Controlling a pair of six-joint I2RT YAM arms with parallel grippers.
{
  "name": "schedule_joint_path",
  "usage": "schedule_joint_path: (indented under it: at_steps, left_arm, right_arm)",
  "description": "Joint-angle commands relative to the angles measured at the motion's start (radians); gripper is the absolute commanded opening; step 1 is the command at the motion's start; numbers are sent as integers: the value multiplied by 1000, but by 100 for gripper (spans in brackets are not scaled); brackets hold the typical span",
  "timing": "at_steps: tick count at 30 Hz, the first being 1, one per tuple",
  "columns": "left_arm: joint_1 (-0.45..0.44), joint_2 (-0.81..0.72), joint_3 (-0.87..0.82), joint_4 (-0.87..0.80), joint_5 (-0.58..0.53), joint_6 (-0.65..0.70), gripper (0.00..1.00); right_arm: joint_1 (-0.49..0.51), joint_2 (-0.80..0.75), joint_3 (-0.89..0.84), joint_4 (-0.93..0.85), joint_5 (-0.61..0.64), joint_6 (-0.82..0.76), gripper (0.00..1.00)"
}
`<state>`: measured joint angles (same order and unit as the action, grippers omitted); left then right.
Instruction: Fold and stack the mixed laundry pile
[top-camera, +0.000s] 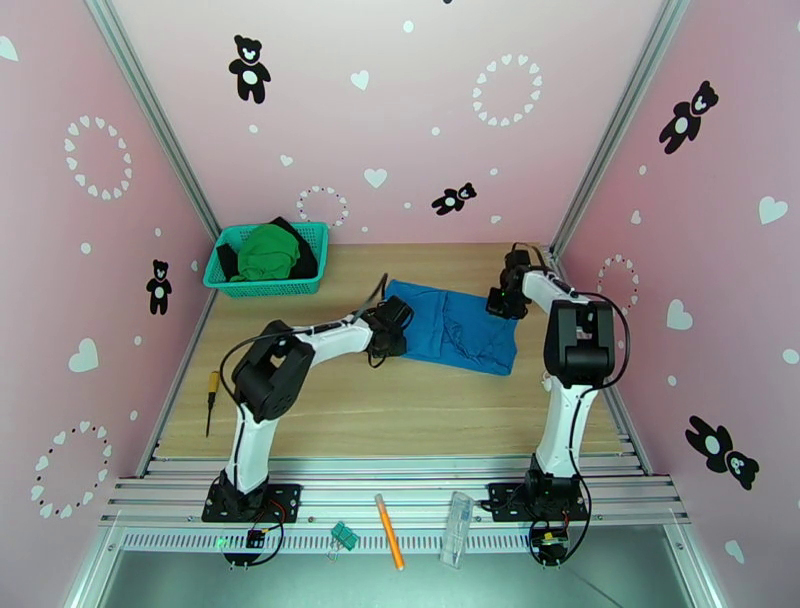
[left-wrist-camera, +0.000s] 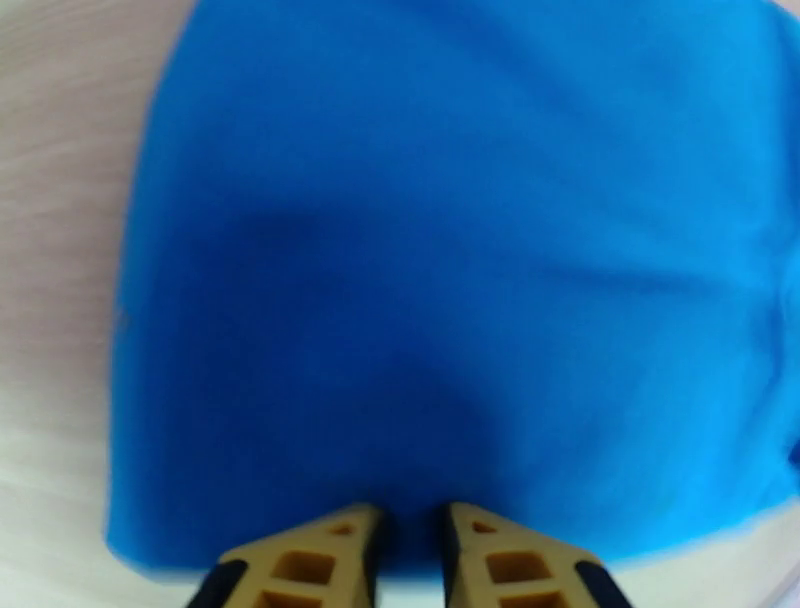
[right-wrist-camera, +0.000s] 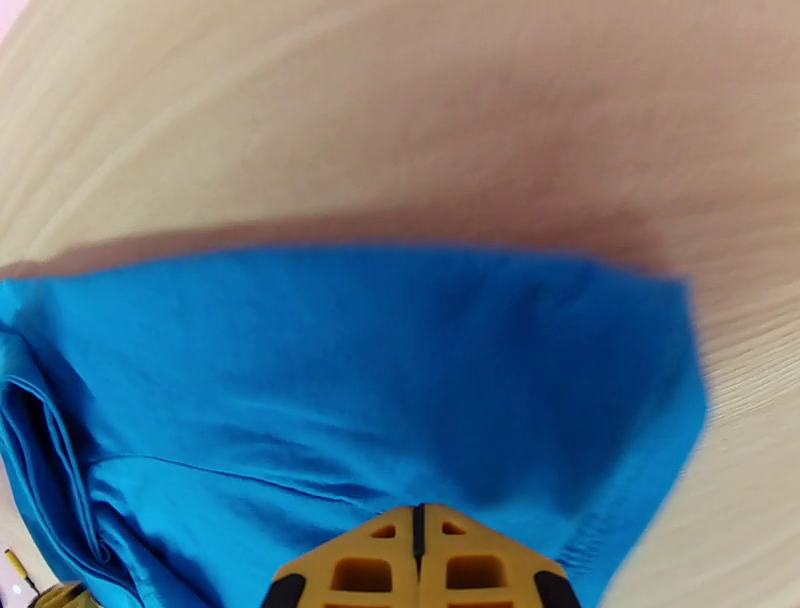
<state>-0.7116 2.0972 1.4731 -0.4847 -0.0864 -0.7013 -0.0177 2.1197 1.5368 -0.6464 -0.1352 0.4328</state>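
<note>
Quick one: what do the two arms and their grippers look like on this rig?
The left arm and right arm both have white links, chunky black joint housings and black base plates, with black cables looping alongside. The left gripper and right gripper carry tan-yellow wedge-shaped fingers with cut-out windows and black bases.

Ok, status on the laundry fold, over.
Left gripper on blue shirt edge, grip unclear. Right gripper shut at other edge. Green garment, black garment in basket.
</note>
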Motion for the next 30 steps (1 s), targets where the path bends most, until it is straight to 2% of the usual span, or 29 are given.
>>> schedule_joint_path:
  at_steps: [1,6,8,10,16,21,24,26,30]
  left_arm:
    - [35,106,46,-58,-47,-11,26]
    - [114,199,187,-140,-73,65,26]
    - [150,249,270,-176,-67,100,26]
    - [184,308,369,-214,-55,139,26]
    - [226,492,729,-344,-15,247,26]
    - [226,617,997,-431,38,307,26]
    - [226,623,1043,-424,44,318,27]
    - [228,603,1040,-399,43,321,27]
    - [227,489,970,-336,44,339,27]
  right_arm:
    - [5,-73,-157,64,-27,82,0]
    - [31,-250,-479,233,-32,241,0]
    - [69,-345,-580,256,33,305,0]
    - [109,-452,-693,300,43,391,0]
    - [313,-632,-882,374,122,656,0]
    - [449,-647,-853,357,166,714,0]
    - [470,-648,-801,324,165,685,0]
    - [469,-660,-756,291,163,642,0]
    - [469,-715,-573,104,246,380,0]
